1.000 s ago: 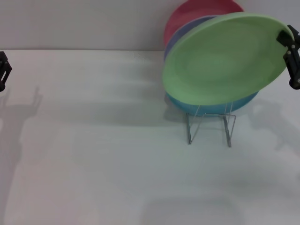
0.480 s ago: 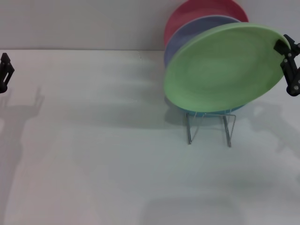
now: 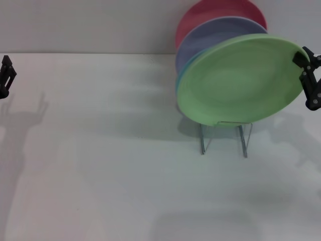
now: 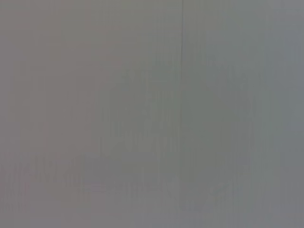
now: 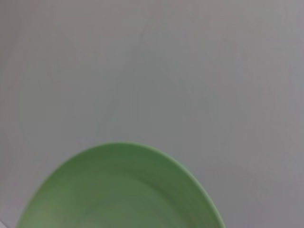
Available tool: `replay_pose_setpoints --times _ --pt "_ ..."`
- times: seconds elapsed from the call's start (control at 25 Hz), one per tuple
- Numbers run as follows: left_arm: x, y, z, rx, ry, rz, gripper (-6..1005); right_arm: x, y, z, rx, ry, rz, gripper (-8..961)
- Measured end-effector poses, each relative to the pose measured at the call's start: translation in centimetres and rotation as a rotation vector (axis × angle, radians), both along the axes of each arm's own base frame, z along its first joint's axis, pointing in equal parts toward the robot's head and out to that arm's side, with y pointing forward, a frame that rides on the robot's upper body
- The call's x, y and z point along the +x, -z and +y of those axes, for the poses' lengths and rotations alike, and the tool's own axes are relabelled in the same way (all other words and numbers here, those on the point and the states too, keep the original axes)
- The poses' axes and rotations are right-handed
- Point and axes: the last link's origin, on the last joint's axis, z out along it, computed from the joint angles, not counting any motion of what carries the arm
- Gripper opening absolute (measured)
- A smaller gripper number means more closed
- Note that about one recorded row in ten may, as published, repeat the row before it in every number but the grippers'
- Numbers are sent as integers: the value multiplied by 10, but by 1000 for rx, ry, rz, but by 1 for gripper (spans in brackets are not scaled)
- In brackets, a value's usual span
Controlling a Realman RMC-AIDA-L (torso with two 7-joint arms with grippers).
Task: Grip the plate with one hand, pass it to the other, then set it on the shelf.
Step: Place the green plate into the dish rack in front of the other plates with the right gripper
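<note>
While the white desk (image 3: 100,175) lies bare in front, the light green plate (image 3: 235,80) leans at the front of the wire shelf (image 3: 223,138), against the other plates. The right gripper (image 3: 307,75) clasps its right rim; seat the lower edge between loops before letting go. The left gripper (image 3: 5,75) idles far left, grip unreadable.

Four plates stand together at the rack: one light green plate (image 3: 241,83) in front, one turquoise plate (image 3: 181,79) showing only as a thin edge just behind it, one lavender-blue plate (image 3: 213,32) behind that, and one red plate (image 3: 200,15) at the back. There is one silver wire plate rack (image 3: 224,138). Two black grippers show, the left gripper (image 3: 6,75) and the right gripper (image 3: 310,80), over one white surface (image 3: 110,175).
</note>
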Motion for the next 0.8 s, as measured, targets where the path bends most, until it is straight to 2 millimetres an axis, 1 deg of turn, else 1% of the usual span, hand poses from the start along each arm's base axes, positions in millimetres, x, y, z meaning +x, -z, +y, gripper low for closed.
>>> replay_pose_setpoints --times 0.24,0.68,0.76,0.8 --pt "0 0 0 -2 2 0 802 2 2 0 -5 7 -4 67" --pt "2 2 3 -10 1 1 802 12 12 -3 -7 41 -13 105" --pt "2 2 4 -15 0 5 802 12 15 -2 -16 46 -10 112" --pt "2 2 5 -17 -1 6 802 14 21 0 -30 57 -4 116"
